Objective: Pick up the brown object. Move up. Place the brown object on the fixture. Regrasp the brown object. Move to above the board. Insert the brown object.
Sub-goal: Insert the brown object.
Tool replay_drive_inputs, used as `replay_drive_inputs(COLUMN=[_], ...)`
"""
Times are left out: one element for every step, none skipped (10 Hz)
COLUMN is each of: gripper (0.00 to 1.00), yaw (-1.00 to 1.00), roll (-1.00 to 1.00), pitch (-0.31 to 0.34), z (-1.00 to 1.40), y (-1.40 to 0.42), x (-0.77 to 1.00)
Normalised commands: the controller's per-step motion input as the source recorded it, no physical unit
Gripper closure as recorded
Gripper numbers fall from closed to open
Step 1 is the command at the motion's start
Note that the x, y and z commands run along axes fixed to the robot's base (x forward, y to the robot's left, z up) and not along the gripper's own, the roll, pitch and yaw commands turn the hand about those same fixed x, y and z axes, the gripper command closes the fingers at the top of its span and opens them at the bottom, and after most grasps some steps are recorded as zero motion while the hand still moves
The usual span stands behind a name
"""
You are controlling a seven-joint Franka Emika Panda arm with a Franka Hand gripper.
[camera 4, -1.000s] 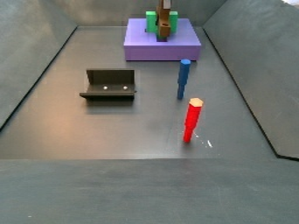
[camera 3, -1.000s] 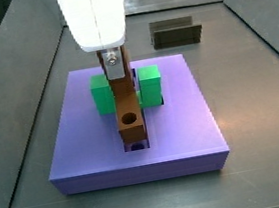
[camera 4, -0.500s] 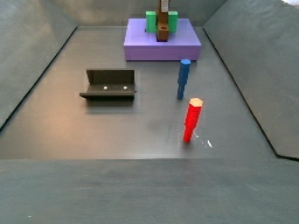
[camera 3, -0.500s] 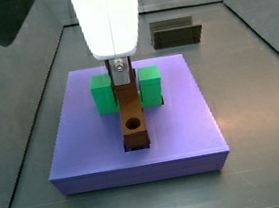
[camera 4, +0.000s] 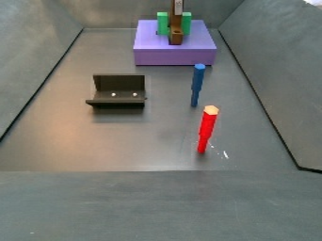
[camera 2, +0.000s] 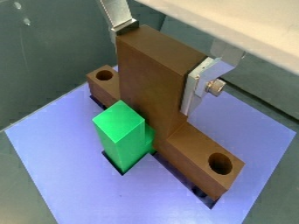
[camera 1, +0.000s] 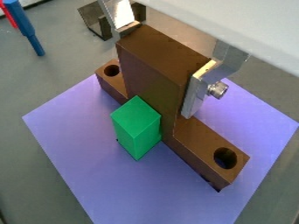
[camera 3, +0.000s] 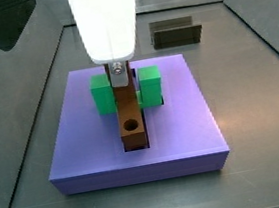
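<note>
Since a second ago, I see the gripper point(camera 3: 119, 72) has lowered, clamping the brown object point(camera 3: 131, 118). It now sits just above the board point(camera 3: 187, 128) groove.

**Four cameras, one board**

Both wrist views sit close above the gripper point(camera 1: 163, 48), looking steeply down past its silver fingers point(camera 2: 201, 85) onto the board point(camera 2: 70, 166) — the brown object point(camera 1: 163, 83) and green block point(camera 2: 125, 133) fill most of each picture.

A side view looks down from high and near at the board point(camera 3: 175, 130), with the fixture point(camera 3: 176, 33) behind it. A side view from the opposite end stands far back — the fixture point(camera 4: 119, 91) is nearer to it, the board point(camera 4: 176, 49) distant, beyond the blue post point(camera 4: 198, 85) and red post point(camera 4: 208, 129). All four share the board.
</note>
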Motion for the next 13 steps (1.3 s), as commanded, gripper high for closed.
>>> replay_drive_inputs(gripper=[1.00,1.00,1.00,1.00,1.00,1.00,1.00,1.00,1.00,1.00,1.00,1.00,1.00], yaw=[-0.01,0.00,0.00,0.00,0.00,0.00,0.00,0.00,0.00,0.00,0.00,0.00,0.00], roll=[0.05,0.05,0.07,0.07,0.07,0.02,0.05,0.16,0.21,0.24,0.26,0.04,0.00], pitch=[0.074,0.084,0.096,0.113,0.057,0.036,0.024,0.014,0.006,0.014,0.003,0.000,0.000], z=[-0.07,-0.13,-0.19,-0.19,-0.26,-0.25,-0.21,-0.25,-0.32,-0.25,-0.25,-0.05,0.00], y=[0.00,0.00,0.00,-0.05,-0.01,0.00,0.00,0.00,0.00,-0.04,-0.05,0.00,0.00], x=[0.07,0.20,0.28,0.34,0.26,0.19,0.14,0.09,0.08,0.07,0.03,0.00,0.00])
